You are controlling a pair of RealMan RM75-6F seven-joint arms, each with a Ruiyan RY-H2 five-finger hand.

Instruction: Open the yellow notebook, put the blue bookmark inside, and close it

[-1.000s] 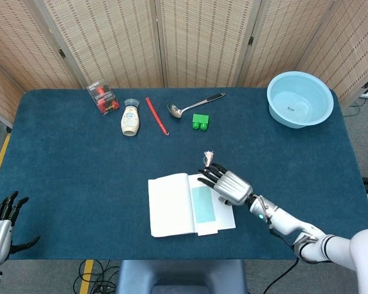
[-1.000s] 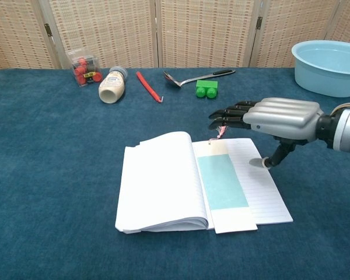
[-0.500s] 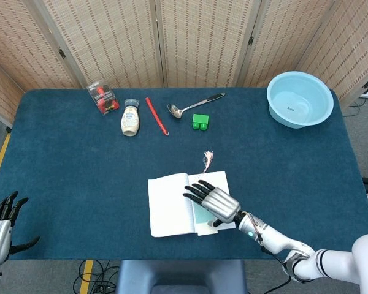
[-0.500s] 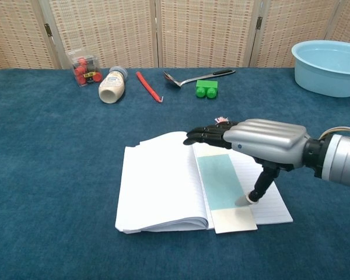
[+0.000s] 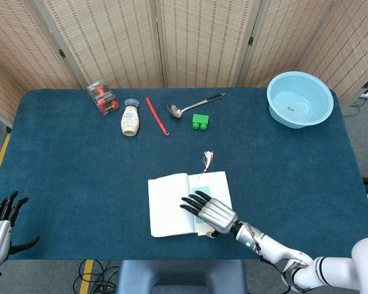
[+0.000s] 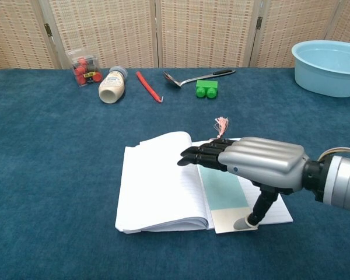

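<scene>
The notebook [image 5: 168, 205] lies open in the middle of the table, white pages up [image 6: 157, 181]. On its right page lies the blue bookmark [image 6: 224, 189], with its pink tassel [image 6: 221, 124] sticking out past the top edge. My right hand [image 6: 259, 163] hovers palm down over the right page, covering much of the bookmark. Its fingers stretch left toward the spine, and its thumb tip touches the bookmark's lower end. In the head view the right hand [image 5: 210, 213] holds nothing. My left hand [image 5: 1, 223] waits at the table's near left corner, fingers spread and empty.
Along the far side lie a red box [image 5: 103, 97], a mayonnaise bottle [image 5: 130, 119], a red pen [image 5: 156, 115], a ladle [image 5: 195, 104] and a green block [image 5: 200, 122]. A light blue basin [image 5: 299, 99] stands at the far right. Folding screens close off the back.
My right hand has slid from the page's far right corner toward me and leftward, over the bookmark. Its thumb now touches the bookmark's lower end. The left hand has stayed still.
</scene>
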